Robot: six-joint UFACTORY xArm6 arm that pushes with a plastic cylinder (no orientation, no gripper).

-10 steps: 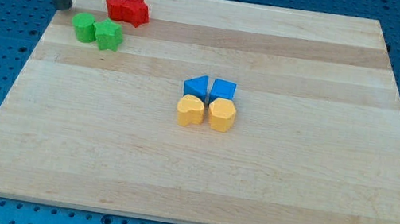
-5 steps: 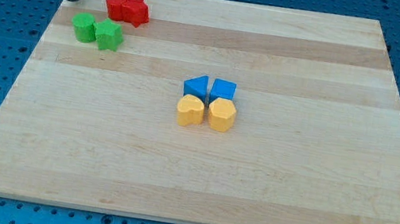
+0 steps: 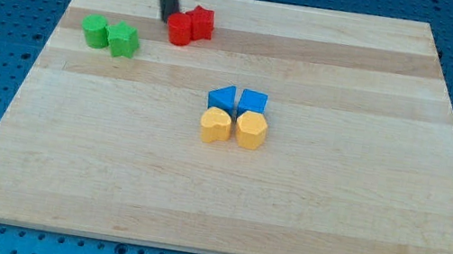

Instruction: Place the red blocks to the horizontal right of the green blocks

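Nearest me, two yellow blocks are sitting side by side mid-board, with two blue blocks touching them just behind. Farther back at the view's left, the two green blocks are resting together. Up and to their right, the two red blocks are lying pressed together, and my tip is touching the left red block's left side.

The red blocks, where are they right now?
The red blocks sit near the view's top, left of centre, to the right of the green blocks, with my tip touching their left side.
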